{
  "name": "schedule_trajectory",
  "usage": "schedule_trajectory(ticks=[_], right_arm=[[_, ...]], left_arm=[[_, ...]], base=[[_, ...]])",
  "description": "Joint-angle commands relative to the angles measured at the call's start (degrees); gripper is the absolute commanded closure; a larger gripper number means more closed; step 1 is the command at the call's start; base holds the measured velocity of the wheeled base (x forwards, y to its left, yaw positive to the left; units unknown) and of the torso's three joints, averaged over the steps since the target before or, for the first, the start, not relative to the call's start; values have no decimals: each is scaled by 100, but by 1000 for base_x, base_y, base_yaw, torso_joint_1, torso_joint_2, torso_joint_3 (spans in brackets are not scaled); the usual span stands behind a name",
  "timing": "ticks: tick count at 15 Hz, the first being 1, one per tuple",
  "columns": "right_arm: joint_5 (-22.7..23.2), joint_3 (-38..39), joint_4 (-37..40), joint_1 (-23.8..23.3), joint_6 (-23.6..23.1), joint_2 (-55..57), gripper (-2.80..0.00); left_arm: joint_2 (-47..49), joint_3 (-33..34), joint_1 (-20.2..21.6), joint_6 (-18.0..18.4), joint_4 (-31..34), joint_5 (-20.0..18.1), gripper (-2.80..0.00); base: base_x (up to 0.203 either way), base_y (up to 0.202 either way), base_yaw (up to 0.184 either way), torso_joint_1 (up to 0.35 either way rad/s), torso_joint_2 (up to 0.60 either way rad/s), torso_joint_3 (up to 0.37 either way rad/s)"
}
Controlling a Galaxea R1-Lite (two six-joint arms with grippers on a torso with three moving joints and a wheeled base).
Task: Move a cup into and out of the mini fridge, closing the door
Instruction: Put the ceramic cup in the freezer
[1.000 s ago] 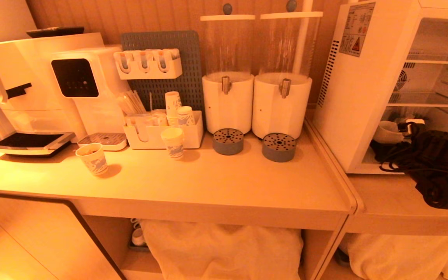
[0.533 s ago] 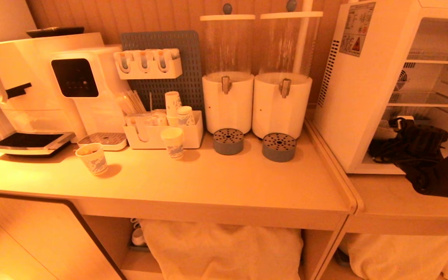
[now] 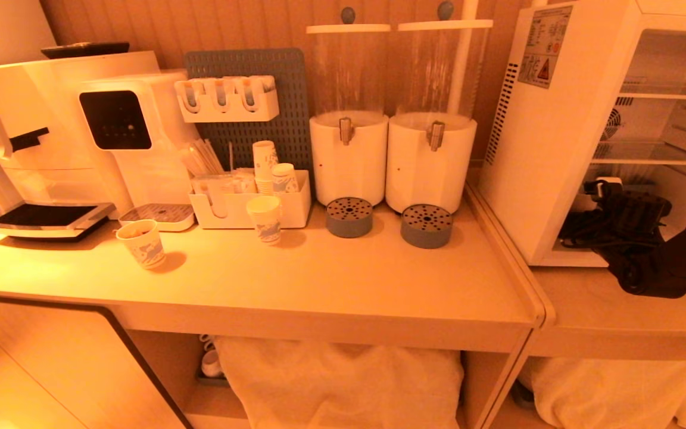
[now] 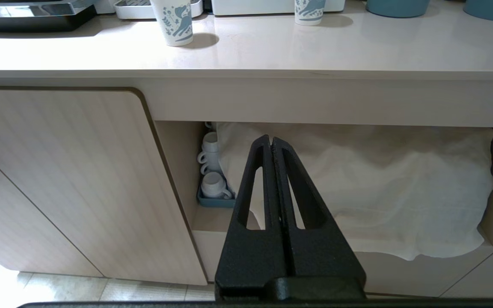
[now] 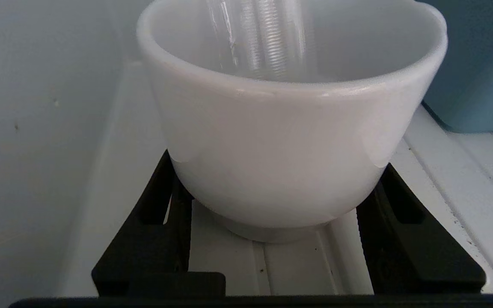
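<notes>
The cup [image 5: 289,141] was plain glossy white — no pattern — flanked by matte black fingers [image 5: 156,239] on a white ribbed floor. At upper right of the right wrist view sat a blue container [image 5: 477,64]. Paper cups [image 4: 173,21] in the left wrist view's upper left were white with blue floral print.

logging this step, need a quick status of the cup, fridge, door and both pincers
cup: upright on the fridge floor, empty, between the right pincer's fingers
mini fridge: open at the front, right arm reaching inside
door: not in view
right pincer: fingers either side of the cup
left pincer: shut, empty, parked in front of the counter
</notes>
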Motion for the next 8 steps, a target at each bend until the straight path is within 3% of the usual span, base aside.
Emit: schedule_trajectory(ticks=[1,8], right_arm=[[0,22,35,-6,-18,16,0],[-9,119,15,-1,-20,18,0]], left_arm=[[0,1,-2,-3,-2,0,0],[0,65,3,6,-137,0,0]], base=[[0,0,0,0,0,0],[0,0,0,0,0,0]])
